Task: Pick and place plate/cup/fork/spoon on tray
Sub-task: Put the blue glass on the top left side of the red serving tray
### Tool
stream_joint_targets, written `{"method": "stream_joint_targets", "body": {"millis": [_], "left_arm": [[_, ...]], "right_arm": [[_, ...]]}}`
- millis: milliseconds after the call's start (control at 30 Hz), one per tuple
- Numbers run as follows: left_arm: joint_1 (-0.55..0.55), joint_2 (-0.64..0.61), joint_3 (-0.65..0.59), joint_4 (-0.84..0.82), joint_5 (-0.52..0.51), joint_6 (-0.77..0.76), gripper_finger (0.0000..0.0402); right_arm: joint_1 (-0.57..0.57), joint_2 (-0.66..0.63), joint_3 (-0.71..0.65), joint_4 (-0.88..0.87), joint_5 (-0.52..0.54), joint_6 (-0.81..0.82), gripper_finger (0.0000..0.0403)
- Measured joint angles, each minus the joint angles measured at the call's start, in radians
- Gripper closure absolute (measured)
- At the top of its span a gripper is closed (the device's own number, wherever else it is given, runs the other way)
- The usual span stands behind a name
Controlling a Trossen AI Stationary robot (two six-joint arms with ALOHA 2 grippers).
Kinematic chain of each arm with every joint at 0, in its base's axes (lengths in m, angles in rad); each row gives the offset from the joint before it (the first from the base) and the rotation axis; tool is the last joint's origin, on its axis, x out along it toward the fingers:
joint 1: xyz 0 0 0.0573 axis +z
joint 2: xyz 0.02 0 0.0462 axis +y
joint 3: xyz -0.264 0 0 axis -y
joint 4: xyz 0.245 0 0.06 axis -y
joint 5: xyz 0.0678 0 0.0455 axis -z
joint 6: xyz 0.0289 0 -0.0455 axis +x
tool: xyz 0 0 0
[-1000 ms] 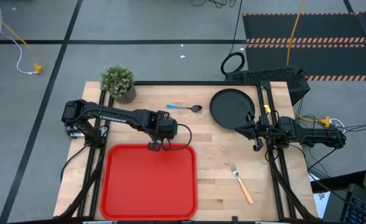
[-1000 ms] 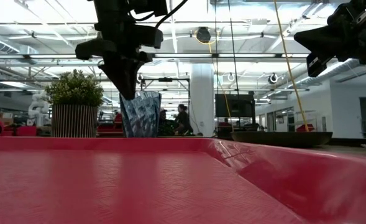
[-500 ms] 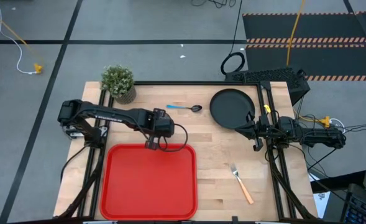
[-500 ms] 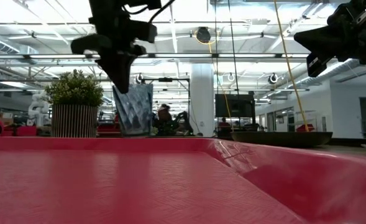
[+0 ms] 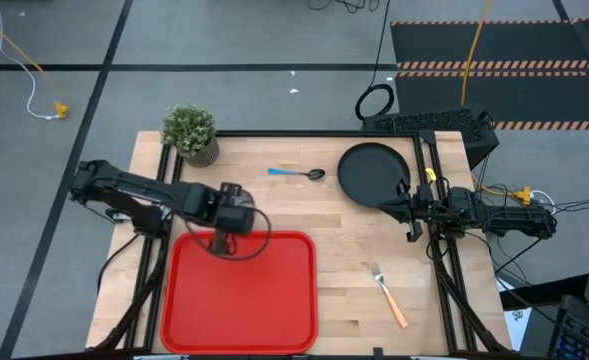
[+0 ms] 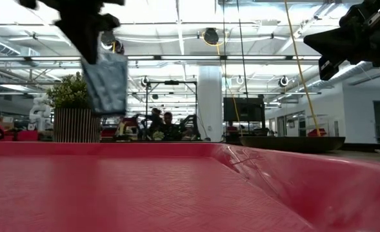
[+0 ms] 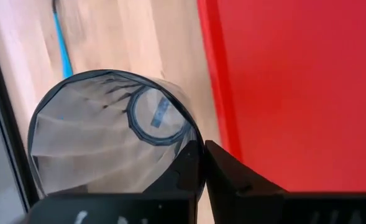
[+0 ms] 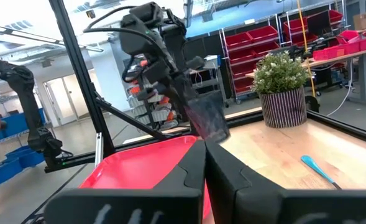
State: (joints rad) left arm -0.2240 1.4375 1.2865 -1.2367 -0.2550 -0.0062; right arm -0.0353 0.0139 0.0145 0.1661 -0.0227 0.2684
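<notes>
We see a bright red tray [image 5: 239, 292] on a pale wood-grain table [image 5: 344, 235]. Cup [image 7: 111, 134] is dark grey, see-thru, w/ faceted pattern. Plate [image 5: 372, 172] matte black. Fork [image 5: 388, 294]: silver head, orange handle. Spoon [image 5: 296, 173]: dark bowl, light blue handle. Plant [image 5: 190, 131] green, its pot striped dark & pale. Both arms are black.
</notes>
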Motion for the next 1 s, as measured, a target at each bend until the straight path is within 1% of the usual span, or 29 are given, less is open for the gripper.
{"method": "stream_joint_targets", "body": {"millis": [133, 300, 433, 567, 700, 800, 1000], "left_arm": [[-0.081, -0.015, 0.000, -0.114, 0.006, -0.140, 0.0393], [-0.184, -0.014, 0.000, -0.226, 0.059, -0.330, 0.0387], [-0.258, -0.013, 0.000, -0.226, 0.114, -0.443, 0.0392], [-0.343, -0.013, 0.000, -0.225, 0.146, -0.563, 0.0393], [-0.419, -0.013, 0.000, -0.225, 0.147, -0.657, 0.0387], [-0.464, -0.013, 0.000, -0.224, 0.150, -0.721, 0.0392], [-0.533, -0.013, 0.000, -0.184, 0.151, -0.843, 0.0389]], "right_arm": [[0.000, 0.000, 0.000, 0.000, 0.000, 0.000, 0.0403], [0.000, 0.000, 0.000, 0.000, 0.000, 0.001, 0.0403], [0.000, 0.000, 0.000, 0.000, 0.000, 0.008, 0.0403], [0.000, 0.000, 0.000, 0.000, 0.000, 0.009, 0.0403], [0.000, 0.000, 0.000, 0.000, -0.001, 0.031, 0.0403], [0.000, 0.000, 0.000, 0.000, -0.003, 0.034, 0.0403], [0.000, 0.000, 0.000, 0.000, -0.003, 0.034, 0.0403]]}}
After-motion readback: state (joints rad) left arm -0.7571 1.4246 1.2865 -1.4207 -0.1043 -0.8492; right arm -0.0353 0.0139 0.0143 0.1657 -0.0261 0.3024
